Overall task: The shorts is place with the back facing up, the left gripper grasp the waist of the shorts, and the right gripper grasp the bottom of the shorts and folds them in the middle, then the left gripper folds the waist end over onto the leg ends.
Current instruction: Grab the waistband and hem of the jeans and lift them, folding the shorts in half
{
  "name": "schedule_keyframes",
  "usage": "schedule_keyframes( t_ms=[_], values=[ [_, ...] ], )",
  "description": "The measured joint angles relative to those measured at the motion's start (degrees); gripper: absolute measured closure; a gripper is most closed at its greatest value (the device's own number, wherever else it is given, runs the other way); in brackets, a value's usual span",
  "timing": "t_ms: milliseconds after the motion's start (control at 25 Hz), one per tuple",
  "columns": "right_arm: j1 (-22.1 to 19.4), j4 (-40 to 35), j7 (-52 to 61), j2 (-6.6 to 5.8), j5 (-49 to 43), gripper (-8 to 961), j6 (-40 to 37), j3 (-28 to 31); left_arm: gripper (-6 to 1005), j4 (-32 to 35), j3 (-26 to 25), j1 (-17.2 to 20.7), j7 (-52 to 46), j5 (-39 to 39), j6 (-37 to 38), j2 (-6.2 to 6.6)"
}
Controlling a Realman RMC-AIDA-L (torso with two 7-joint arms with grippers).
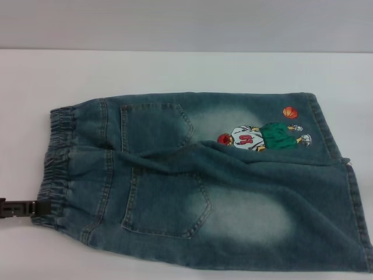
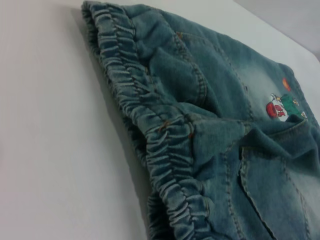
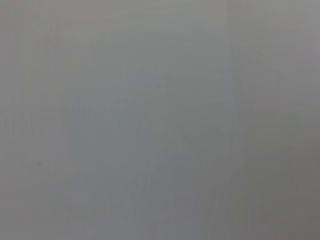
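Black two-fingered left gripper (image 1: 26, 208) pokes in at the near-left corner of the puckered elastic waist of the shorts (image 1: 55, 169), touching it; can't tell if fingers are spread or pinching. Blue faded denim shorts (image 1: 233, 198) lie back-up on the white table (image 1: 175, 70), leg hems (image 1: 355, 216) to the right. Right gripper not visible. Risk: gripper catches only one layer of the waistband, or slips off bunched elastic, skewing the fold.

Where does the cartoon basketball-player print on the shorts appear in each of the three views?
Head view: the cartoon print lies right of centre, on the far leg.
Left wrist view: at the right edge, small.
Right wrist view: not in it.
Shared landmark: the orange ball beside the print.
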Motion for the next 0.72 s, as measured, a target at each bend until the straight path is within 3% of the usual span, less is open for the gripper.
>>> schedule_keyframes(
  t_ms=[720],
  values=[
    [-0.7,0.0,-0.1,0.06,-0.1,556,0.0,-0.1,195,-0.2,0.1,-2.3,0.8,2.6,-0.1,-1.69]
  ],
)
